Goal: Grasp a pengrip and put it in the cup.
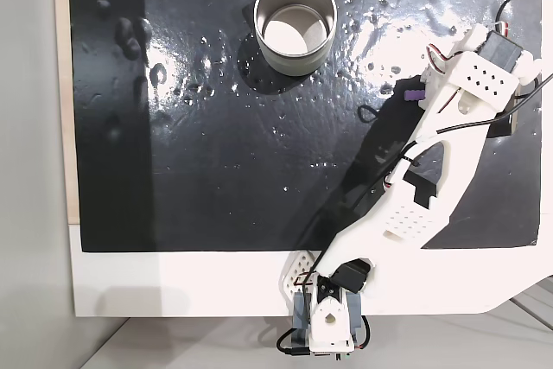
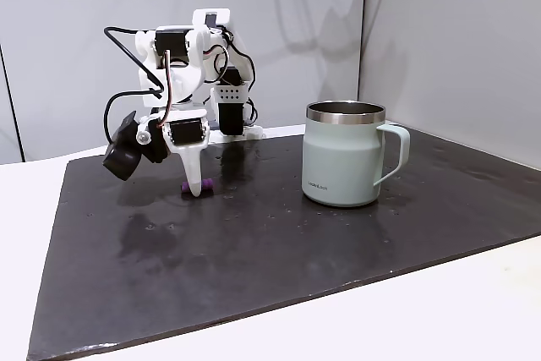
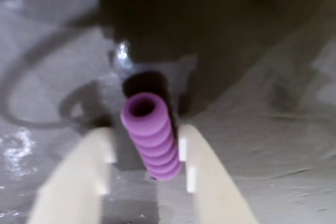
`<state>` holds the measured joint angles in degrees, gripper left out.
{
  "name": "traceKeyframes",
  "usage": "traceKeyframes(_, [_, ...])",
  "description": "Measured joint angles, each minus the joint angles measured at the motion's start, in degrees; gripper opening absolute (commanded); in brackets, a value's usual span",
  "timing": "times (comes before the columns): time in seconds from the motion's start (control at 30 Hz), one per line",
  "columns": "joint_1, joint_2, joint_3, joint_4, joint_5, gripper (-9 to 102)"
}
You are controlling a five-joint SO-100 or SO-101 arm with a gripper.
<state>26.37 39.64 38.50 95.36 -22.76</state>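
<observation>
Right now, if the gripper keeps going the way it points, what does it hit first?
The pengrip. In the wrist view it lies between the open fingers, close to one of them. The gripper points down at the mat, so the mat would likely come next; the exact gap is unclear.

Gripper is down on the black mat, well left of the cup, with the little purple pengrip right at its tip.
</observation>
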Motion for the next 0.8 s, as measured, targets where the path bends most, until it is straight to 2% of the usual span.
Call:
traceKeyframes(0.23, [-0.97,0.0,1.14,0.0,0.18,0])
traceKeyframes(0.4, [-1.93,5.62,8.09,0.09,0.35,0])
traceKeyframes(0.8, [-2.64,42.28,26.81,1.93,1.14,0])
